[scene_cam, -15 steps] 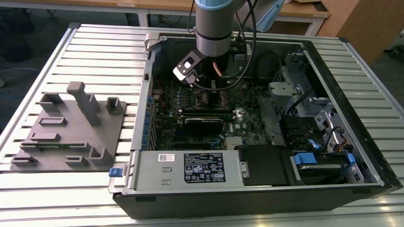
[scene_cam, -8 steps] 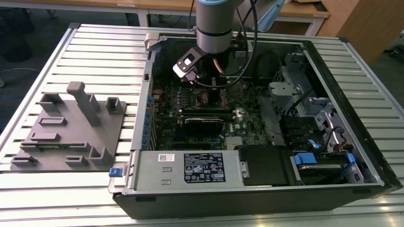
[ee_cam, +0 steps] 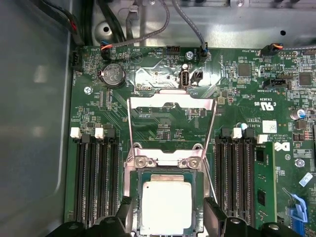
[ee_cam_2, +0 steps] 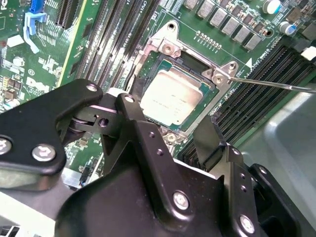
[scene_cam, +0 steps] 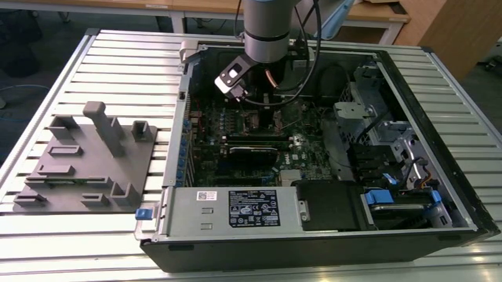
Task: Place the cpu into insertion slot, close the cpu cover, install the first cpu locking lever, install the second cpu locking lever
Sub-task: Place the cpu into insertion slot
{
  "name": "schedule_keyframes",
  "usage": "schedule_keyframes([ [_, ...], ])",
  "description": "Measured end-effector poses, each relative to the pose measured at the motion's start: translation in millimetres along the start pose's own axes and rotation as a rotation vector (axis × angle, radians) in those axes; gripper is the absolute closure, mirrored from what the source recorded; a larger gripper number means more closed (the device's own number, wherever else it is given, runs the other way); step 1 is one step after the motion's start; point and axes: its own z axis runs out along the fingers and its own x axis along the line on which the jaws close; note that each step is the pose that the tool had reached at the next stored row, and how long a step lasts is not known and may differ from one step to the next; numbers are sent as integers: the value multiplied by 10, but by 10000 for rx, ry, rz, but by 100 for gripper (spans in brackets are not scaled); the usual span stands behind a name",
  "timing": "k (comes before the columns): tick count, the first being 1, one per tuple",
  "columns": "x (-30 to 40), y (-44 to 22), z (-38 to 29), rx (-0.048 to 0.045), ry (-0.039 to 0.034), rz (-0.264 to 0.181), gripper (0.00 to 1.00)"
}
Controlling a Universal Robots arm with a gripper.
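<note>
The cpu (ee_cam: 166, 205) lies flat in the insertion slot (ee_cam: 136, 207), silver-grey top up; it shows in the second wrist view too, as cpu (ee_cam_2: 170, 96). My gripper (ee_cam: 168, 217) hangs just above it, open, one black finger (ee_cam: 123, 217) on each side of the chip and neither touching it. The cpu cover (ee_cam: 171, 101) stands swung open beyond the socket, with green board visible through its window. A thin locking lever (ee_cam: 130, 131) runs along each side of the cover, both unlatched; one lever (ee_cam_2: 276, 84) sticks out past the socket corner. In the exterior view the arm (scene_cam: 265, 35) reaches down into the computer case (scene_cam: 314, 235).
Black memory slots (ee_cam: 96, 182) flank the socket on both sides, with a memory stick (ee_cam: 261, 192) in one. A coin battery (ee_cam: 112, 75) and cables lie past the cover. A power supply (scene_cam: 235, 208) and drive bays fill the case's near side. A grey fixture (scene_cam: 86, 158) sits on the slatted table.
</note>
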Motion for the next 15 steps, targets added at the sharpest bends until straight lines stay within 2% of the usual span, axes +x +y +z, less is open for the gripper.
schedule_keyframes([
  [5,0,0,-5,1,-2,0,35],
  [6,0,0,-5,1,-1,-1,41],
  [7,0,0,-6,1,-1,0,41],
  [10,0,0,-9,1,-1,0,58],
  [13,0,1,-11,2,-2,0,64],
  [15,0,1,-12,1,-1,-1,76],
])
